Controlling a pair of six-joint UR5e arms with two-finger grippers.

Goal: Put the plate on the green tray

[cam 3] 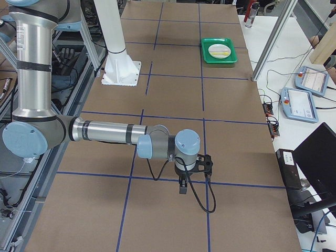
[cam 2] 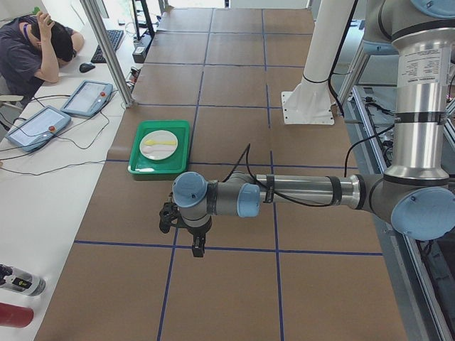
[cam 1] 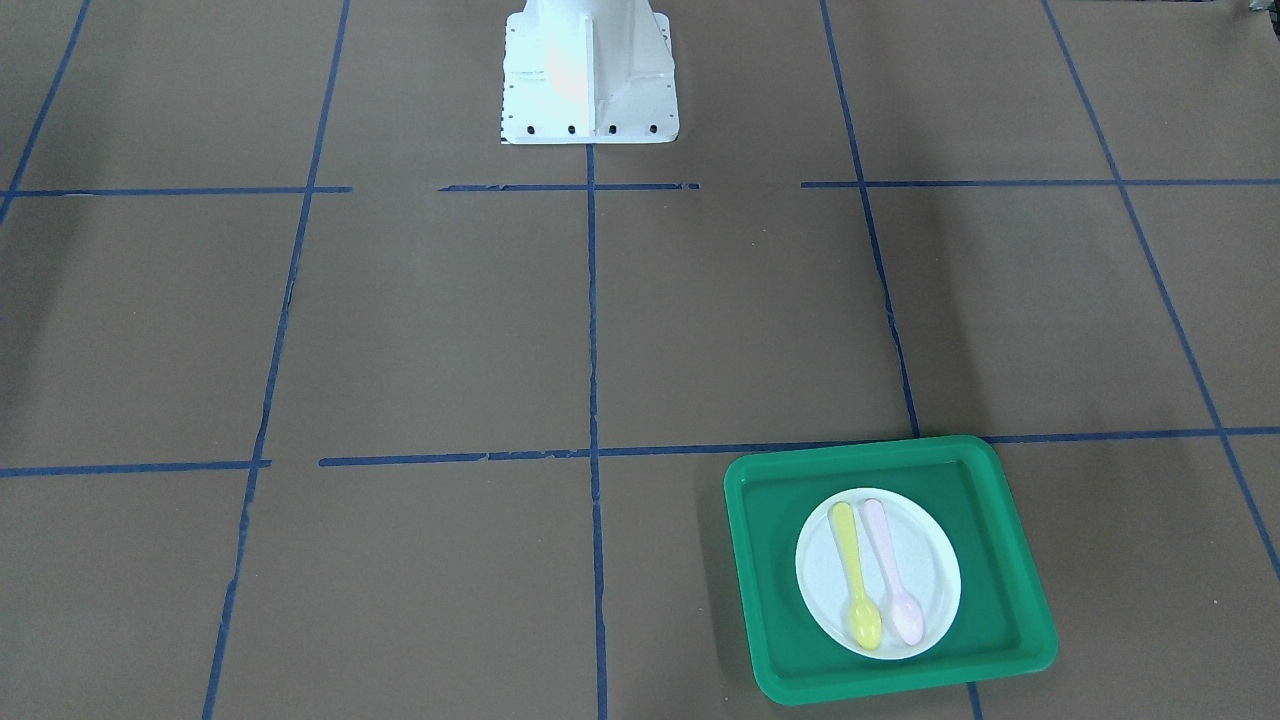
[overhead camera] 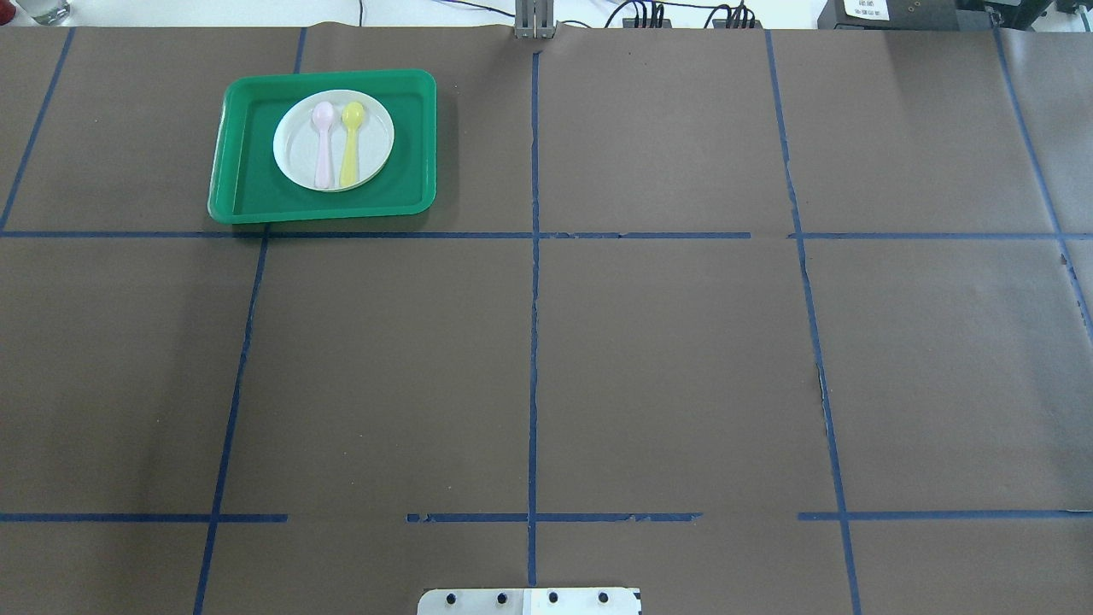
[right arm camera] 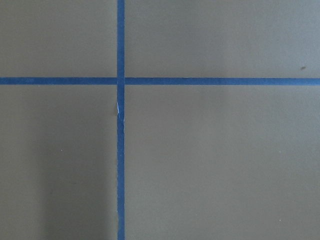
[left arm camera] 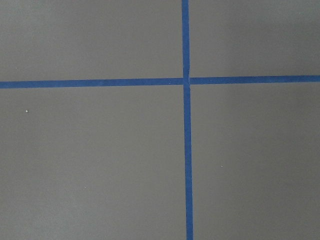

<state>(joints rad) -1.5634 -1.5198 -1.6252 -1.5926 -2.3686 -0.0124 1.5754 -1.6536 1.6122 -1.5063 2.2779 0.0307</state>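
We see the bench (overhead camera: 666, 359) covered by a matt brown sheet that looks like paper, with faint creases. The blue tape (overhead camera: 534, 342) on it is thin and flat, and it is frayed and torn in places. The tray (cam 1: 985, 520) is smooth green plastic with a soft gloss along its rim. The plate (cam 1: 935, 570) is smooth and white and looks like plastic, with little shine. The yellow spoon (cam 1: 852, 560) and pink spoon (cam 1: 888, 565) are glossy plastic. The base (cam 1: 590, 70) looks like white painted metal and is shiny. The left arm (cam 2: 306, 190) and right arm (cam 3: 105, 131) have satin silver metal tubes with smooth blue-grey caps.
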